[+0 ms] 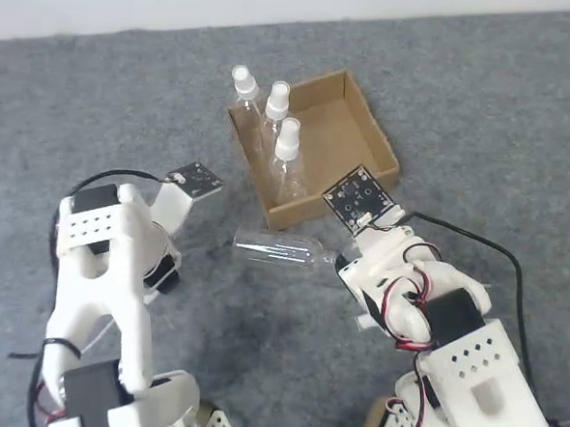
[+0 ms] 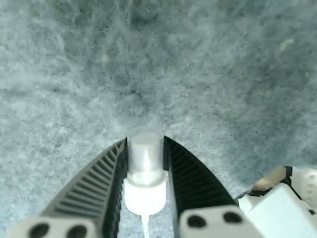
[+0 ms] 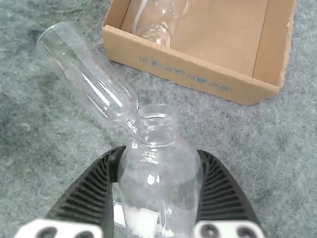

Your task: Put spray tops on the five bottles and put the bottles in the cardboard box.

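Left gripper [image 2: 144, 143] is pinching a white spray top [image 2: 144, 173], jaws tight on both sides, over grey carpet [image 2: 198, 59]. Right gripper [image 3: 159, 152] is clamped on an uncapped clear bottle [image 3: 158, 183], open neck pointing away from the wrist. A second uncapped bottle [image 3: 84, 74] lies on its side on the carpet, neck right at the held bottle's neck, just in front of the cardboard box [image 1: 357, 122]. Three capped bottles [image 1: 286, 146] sit along one side of the box.
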Controlling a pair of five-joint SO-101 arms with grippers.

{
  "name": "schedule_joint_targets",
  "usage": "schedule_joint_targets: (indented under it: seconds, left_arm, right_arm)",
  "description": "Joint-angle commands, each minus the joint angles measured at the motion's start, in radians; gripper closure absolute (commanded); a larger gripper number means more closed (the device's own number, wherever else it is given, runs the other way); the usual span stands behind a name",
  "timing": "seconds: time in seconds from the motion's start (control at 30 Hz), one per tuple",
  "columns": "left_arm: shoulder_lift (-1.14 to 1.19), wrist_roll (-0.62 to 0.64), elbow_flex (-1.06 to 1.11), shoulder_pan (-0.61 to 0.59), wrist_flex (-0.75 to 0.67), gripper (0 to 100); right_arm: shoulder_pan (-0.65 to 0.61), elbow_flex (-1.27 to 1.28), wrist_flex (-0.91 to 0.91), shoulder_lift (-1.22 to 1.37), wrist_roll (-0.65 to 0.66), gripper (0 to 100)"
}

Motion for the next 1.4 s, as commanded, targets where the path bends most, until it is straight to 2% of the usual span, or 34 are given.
schedule_joint_targets:
  seconds: [0.0, 0.3, 0.7, 0.83, 1.37]
  left_arm:
    - [-0.021, 0.015, -0.056, 0.002, 0.012, 99]
    - [-0.285, 0.051, -0.045, 0.003, 0.034, 99]
    - [-0.428, 0.078, -0.047, 0.003, 0.081, 99]
    - [-0.493, 0.141, -0.047, 0.003, 0.083, 99]
    - [-0.532, 0.146, -0.047, 0.003, 0.081, 99]
  right_arm:
    - [0.004, -0.008, -0.008, -0.025, 0.018, 93.2]
    - [0.002, 0.018, -0.039, -0.035, 0.020, 93.2]
    - [0.001, 0.018, -0.039, -0.035, 0.015, 93.2]
    - [-0.002, 0.018, -0.038, -0.035, 0.014, 93.2]
    - [-0.004, 0.018, -0.038, -0.035, 0.012, 93.2]
